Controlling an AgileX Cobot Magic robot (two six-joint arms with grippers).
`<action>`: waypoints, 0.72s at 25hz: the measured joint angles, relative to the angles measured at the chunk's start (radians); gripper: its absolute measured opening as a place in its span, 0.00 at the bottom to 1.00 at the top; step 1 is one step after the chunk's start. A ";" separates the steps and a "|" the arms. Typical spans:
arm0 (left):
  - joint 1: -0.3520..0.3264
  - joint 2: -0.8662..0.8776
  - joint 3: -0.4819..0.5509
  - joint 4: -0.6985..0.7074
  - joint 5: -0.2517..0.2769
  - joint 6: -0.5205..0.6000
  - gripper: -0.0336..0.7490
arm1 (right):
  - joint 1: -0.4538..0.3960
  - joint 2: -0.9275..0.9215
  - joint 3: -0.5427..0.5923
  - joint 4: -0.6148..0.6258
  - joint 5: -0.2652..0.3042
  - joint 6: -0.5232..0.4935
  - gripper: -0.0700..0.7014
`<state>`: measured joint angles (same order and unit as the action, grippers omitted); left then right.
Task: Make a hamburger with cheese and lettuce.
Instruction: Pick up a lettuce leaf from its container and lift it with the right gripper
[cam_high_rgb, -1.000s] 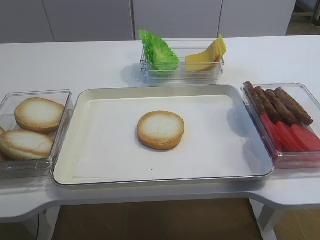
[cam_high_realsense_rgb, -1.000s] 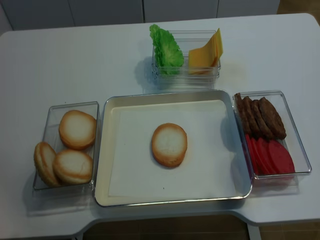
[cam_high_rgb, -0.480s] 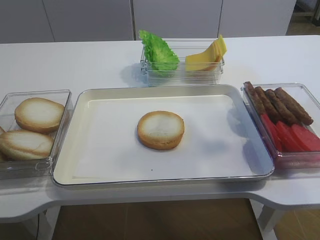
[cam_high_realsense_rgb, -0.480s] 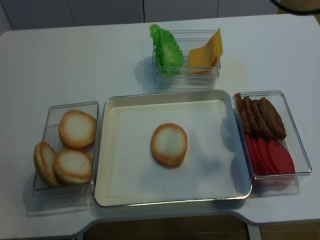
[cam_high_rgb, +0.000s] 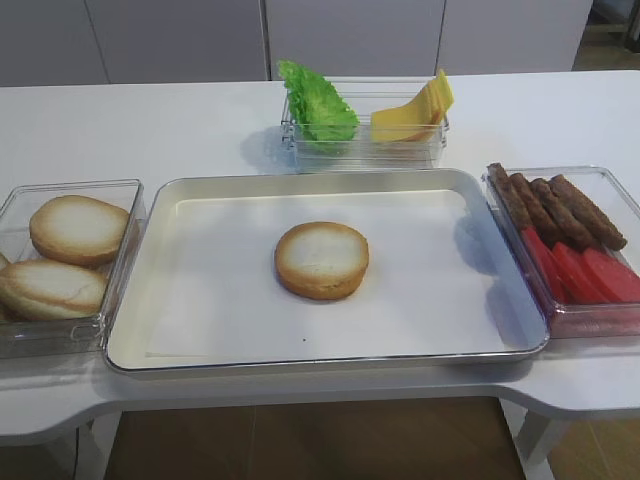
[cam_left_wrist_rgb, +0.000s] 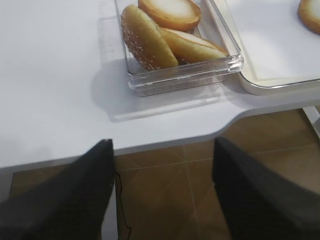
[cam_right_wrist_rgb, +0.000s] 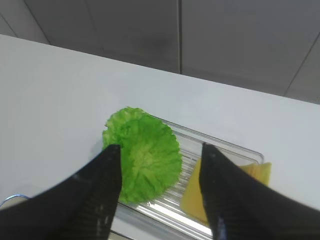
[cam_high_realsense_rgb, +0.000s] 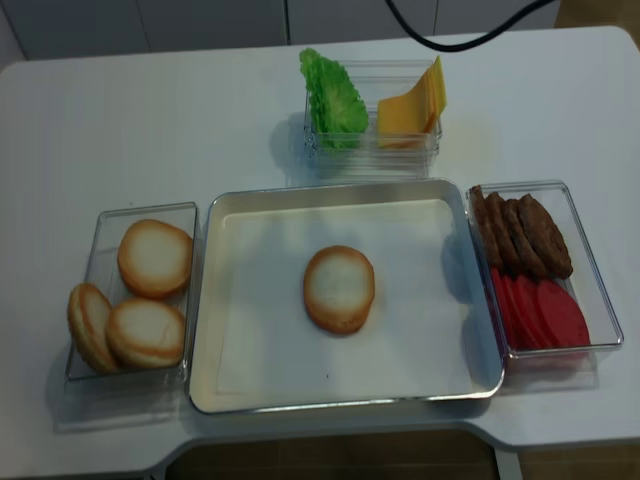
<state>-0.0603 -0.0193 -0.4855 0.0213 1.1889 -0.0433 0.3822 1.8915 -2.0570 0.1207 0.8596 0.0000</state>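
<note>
We see the bun half (cam_high_rgb: 321, 260) bare on the tray (cam_high_rgb: 200, 340), mid-worktop (cam_high_rgb: 150, 130). Our right end effector (cam_right_wrist_rgb: 159, 192) hangs spread wide above the lettuce (cam_right_wrist_rgb: 142, 154), cheese (cam_right_wrist_rgb: 196, 196) alongside. Left end effector (cam_left_wrist_rgb: 162, 192) gapes, holding nothing, off the worktop edge.

The bun half (cam_high_rgb: 321, 260) has a pale toasted face and golden-brown rim. The lettuce (cam_high_rgb: 316, 104) is bright green and crinkled; the cheese (cam_high_rgb: 412, 112) is yellow-orange. Patties (cam_high_rgb: 556, 209) are dark brown, the slices (cam_high_rgb: 580, 272) beside them red. The tray (cam_high_rgb: 330, 361) is cream with white paper (cam_high_rgb: 210, 290); the table (cam_high_rgb: 150, 130) is white.
</note>
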 joint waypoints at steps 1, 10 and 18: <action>0.000 0.000 0.000 0.000 0.000 0.000 0.63 | 0.010 0.012 0.000 -0.002 -0.021 0.000 0.59; 0.000 0.000 0.000 0.000 0.000 0.000 0.63 | 0.118 0.113 0.000 -0.004 -0.220 -0.118 0.59; 0.001 0.000 0.000 0.000 0.000 0.000 0.63 | 0.192 0.216 0.000 -0.026 -0.297 -0.265 0.59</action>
<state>-0.0596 -0.0193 -0.4855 0.0213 1.1889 -0.0433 0.5746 2.1078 -2.0568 0.0947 0.5630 -0.2645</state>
